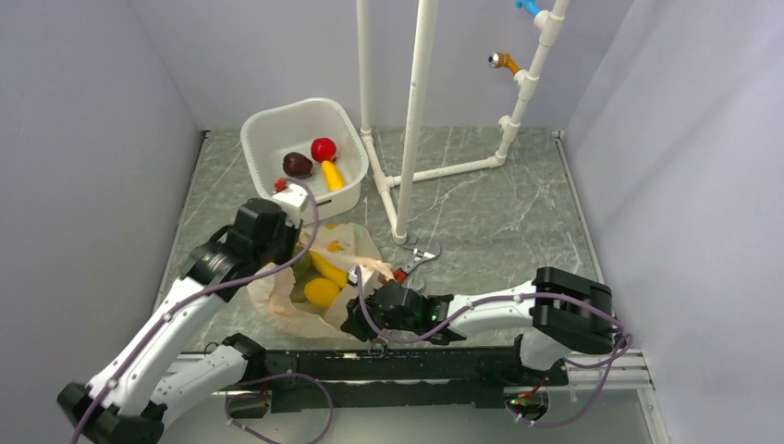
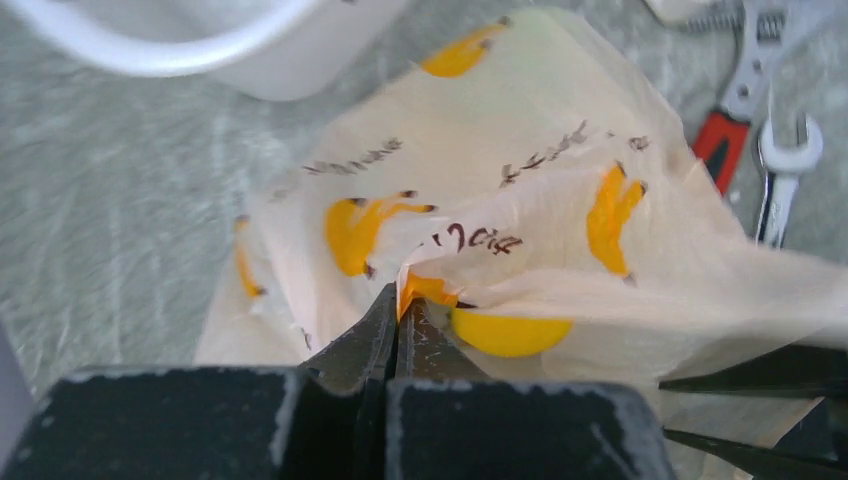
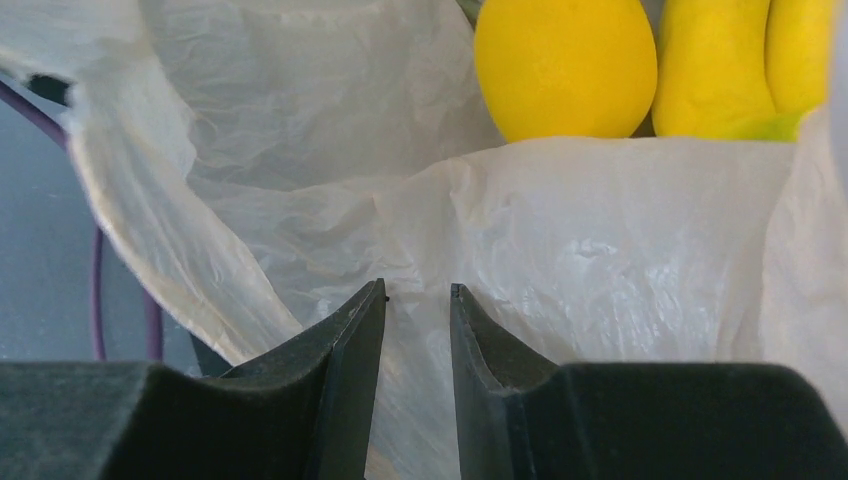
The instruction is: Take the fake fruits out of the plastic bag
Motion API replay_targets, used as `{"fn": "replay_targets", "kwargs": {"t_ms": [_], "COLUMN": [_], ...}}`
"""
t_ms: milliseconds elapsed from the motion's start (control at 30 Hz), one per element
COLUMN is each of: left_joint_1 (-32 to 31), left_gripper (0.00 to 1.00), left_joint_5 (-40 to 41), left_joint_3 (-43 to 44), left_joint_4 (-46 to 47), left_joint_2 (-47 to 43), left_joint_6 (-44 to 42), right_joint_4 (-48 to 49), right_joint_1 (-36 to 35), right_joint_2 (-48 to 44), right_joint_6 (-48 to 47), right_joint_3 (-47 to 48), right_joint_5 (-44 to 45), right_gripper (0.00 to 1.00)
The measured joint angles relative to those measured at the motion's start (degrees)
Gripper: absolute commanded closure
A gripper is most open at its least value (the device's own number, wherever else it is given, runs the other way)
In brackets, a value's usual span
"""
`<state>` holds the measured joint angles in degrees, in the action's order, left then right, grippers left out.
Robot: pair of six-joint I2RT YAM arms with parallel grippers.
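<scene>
The plastic bag [image 1: 356,242], beige with printed bananas, lies open on the table between the two arms. Inside it are a yellow-orange ball [image 3: 565,65], a yellow banana bunch [image 3: 735,70] and a dark-green piece [image 1: 301,266] half hidden by the left arm. My left gripper [image 2: 400,292] is shut on a fold of the bag [image 2: 520,190] at its far left edge. My right gripper [image 3: 418,290] is at the bag's near right rim, jaws a narrow gap apart, with bag film [image 3: 600,240] lying behind the gap and nothing clamped.
A white tub [image 1: 268,129] behind the bag holds a red ball [image 1: 323,149], a dark maroon fruit [image 1: 297,165] and a yellow piece [image 1: 332,176]. A red-handled tool [image 2: 718,145] and a wrench [image 2: 785,170] lie right of the bag. A white pipe frame [image 1: 413,111] stands behind.
</scene>
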<state>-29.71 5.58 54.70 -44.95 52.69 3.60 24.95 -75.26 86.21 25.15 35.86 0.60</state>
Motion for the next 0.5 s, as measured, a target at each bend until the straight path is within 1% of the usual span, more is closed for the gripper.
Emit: {"fn": "replay_targets", "kwargs": {"t_ms": [167, 300, 400, 500], "left_joint_1": [0.0, 0.0, -0.1, -0.1], "left_gripper": [1.0, 1.0, 1.0, 1.0], "left_joint_5": [12.1, 22.8, 29.1, 33.1], "left_joint_3": [0.0, -0.2, -0.6, -1.1], "left_joint_4": [0.3, 0.3, 0.3, 0.3], "left_joint_2": [-10.2, -17.5, -20.9, -22.4], "left_joint_6": [4.7, 8.3, 9.9, 10.9], "right_joint_4": [-0.9, -4.5, -7.0, -9.9], "right_joint_1": [0.1, 0.8, 2.1, 4.1], "right_joint_2": [4.4, 9.0, 11.9, 13.5], "right_joint_6": [0.0, 0.0, -0.4, -1.0], "right_joint_3": [1.9, 7.6, 11.6, 14.3], "right_joint_5": [0.6, 3.0, 5.0, 7.1], "right_gripper": [0.68, 0.68, 0.68, 0.68]}}
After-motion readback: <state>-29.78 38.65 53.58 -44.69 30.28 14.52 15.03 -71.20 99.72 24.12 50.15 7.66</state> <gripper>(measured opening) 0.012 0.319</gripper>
